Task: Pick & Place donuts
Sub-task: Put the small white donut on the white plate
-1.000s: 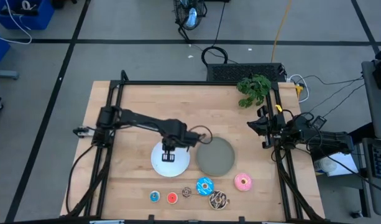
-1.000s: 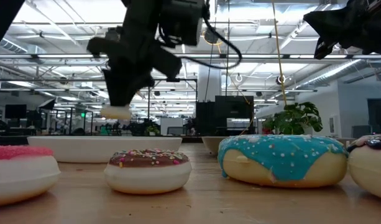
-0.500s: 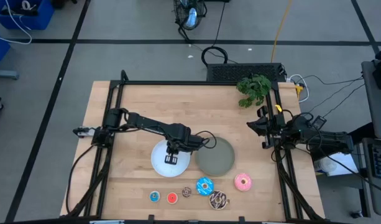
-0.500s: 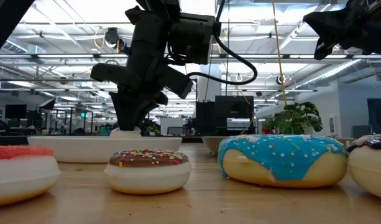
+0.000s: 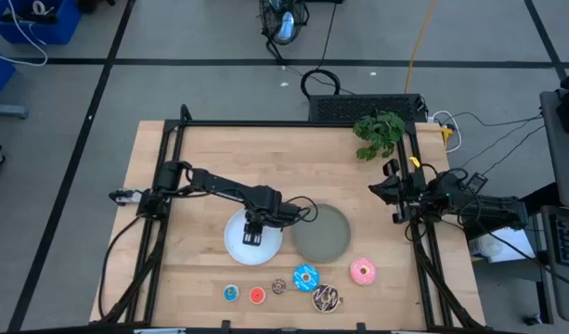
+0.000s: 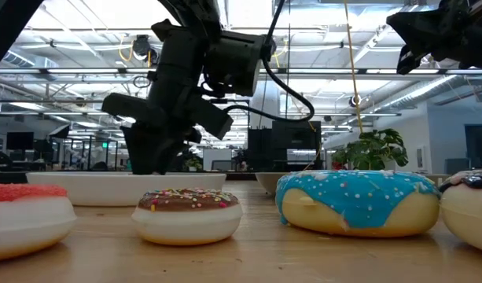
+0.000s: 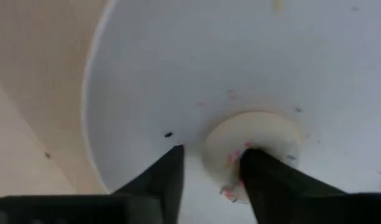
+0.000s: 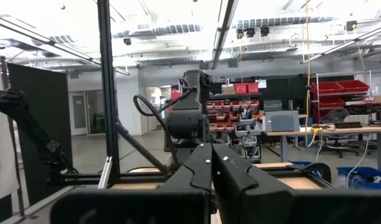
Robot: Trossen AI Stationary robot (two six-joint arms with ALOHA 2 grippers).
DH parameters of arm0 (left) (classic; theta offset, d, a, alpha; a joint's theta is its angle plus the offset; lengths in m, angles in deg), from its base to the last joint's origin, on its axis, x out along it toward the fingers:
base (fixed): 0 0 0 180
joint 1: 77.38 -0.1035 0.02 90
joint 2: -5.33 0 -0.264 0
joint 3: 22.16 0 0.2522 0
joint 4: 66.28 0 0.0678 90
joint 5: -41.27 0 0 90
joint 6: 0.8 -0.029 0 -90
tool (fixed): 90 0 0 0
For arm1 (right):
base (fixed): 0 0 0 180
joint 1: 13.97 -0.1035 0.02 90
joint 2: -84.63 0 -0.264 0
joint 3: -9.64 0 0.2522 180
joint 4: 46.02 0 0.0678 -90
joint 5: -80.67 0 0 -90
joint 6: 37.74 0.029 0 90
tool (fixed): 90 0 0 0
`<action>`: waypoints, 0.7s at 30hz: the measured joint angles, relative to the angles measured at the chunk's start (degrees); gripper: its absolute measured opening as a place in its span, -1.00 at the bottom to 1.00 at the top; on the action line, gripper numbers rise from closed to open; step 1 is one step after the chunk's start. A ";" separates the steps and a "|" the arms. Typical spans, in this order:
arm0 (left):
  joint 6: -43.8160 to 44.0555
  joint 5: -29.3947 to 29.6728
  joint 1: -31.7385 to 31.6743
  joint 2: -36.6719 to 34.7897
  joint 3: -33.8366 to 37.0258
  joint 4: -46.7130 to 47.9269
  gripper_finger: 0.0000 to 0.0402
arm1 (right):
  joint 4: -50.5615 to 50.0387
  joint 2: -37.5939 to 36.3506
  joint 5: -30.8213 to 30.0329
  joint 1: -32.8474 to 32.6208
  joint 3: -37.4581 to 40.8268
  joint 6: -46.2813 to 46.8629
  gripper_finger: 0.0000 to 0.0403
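My left gripper (image 5: 252, 236) is down in the round white plate (image 5: 234, 243), open and pointing down. The tiny pale pink donut (image 7: 258, 152) lies flat on that plate. One finger (image 7: 265, 177) stands over its hole, the other (image 7: 168, 177) outside its rim with bare plate between. On the table near the near edge lie the tiny blue (image 5: 231, 293), red (image 5: 257, 295) and brown (image 5: 278, 287) donuts, and the larger blue-iced (image 5: 305, 276), chocolate (image 5: 325, 298) and pink (image 5: 363, 271) ones. My right gripper (image 5: 386, 190) waits, shut, at the table's right edge. My left gripper straddles one side of the pale pink donut's ring (image 7: 218, 155) from above, one finger over the hole and one outside. The outer finger stands clear of the rim. Whether the finger at the hole touches the donut, I cannot tell. The donut rests on the white plate.
The round grey plate (image 5: 321, 232) sits just right of the white plate. A green plant (image 5: 379, 133) is at the far right corner. Black frame rails run along the table's left (image 5: 163, 186) and right (image 5: 419, 250) sides. Bare wood lies across the far half.
My left gripper has come down from above the white plate into it, carrying the pale pink donut with it. The donut hung under the fingers a second ago and now lies on the plate.
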 joint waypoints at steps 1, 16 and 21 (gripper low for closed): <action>0.59 0.97 -0.12 0.00 -0.28 0.04 -0.04 | 0.05 0.00 0.00 0.01 0.00 -0.02 -1.00; -0.18 3.63 0.38 -3.03 -5.74 5.63 0.61 | -0.12 0.17 0.29 -0.01 0.00 -0.42 -1.00; -0.66 5.32 1.11 -3.17 -5.72 3.39 0.61 | 0.04 0.91 1.55 0.01 -0.02 -0.26 -1.00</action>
